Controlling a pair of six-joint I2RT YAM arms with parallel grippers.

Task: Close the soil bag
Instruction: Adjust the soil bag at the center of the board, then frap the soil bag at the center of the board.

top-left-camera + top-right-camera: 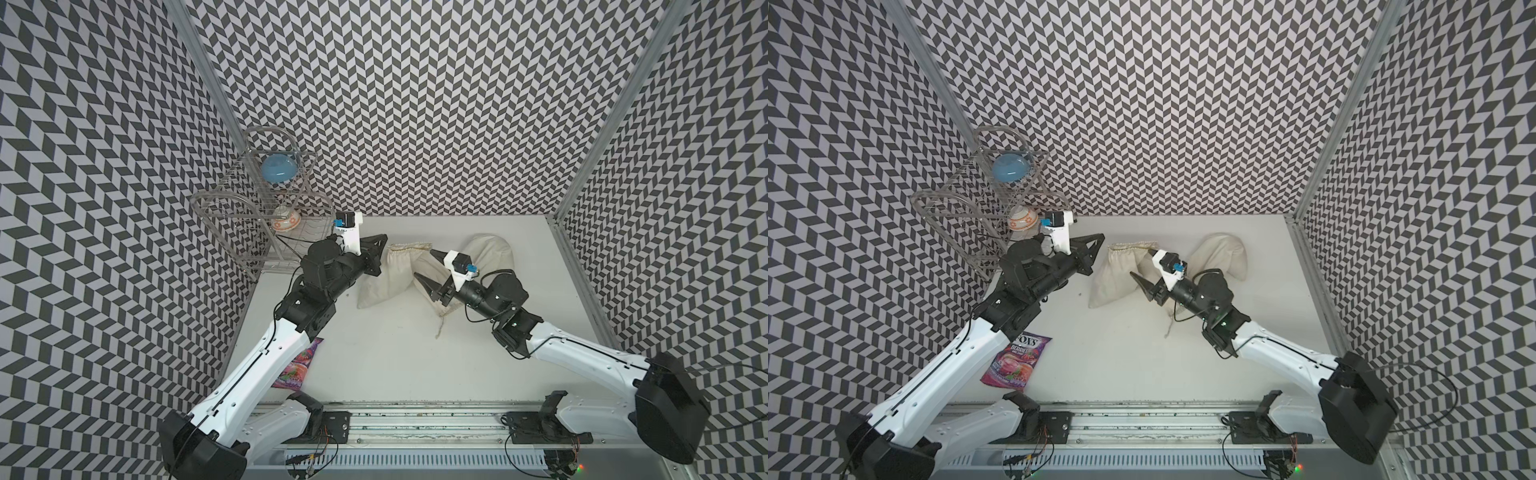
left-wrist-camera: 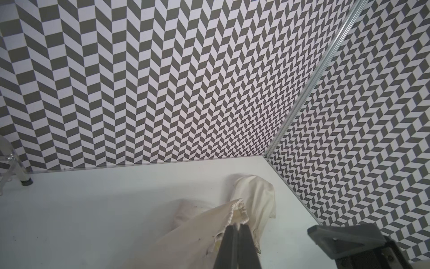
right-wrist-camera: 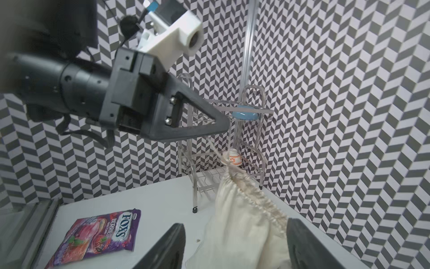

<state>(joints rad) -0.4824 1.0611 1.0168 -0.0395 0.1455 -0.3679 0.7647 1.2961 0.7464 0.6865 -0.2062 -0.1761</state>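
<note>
Surface: white table, flat and matte
Room: black-and-white chevron walls on three sides, metal posts in the corners
Soil bag: cream cloth, slumped mid-table toward the back, mouth gathered
Left gripper: fingers pressed together on the drawstring at the bag's mouth
Right gripper: fingers spread, one either side of the cloth
Back left corner: wire rack holding a blue bowl
Front left: candy packet lying flat

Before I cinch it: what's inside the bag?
Only the gathered mouth of the bag shows; cloth hides any contents. Left gripper pinches its drawstring.
</note>
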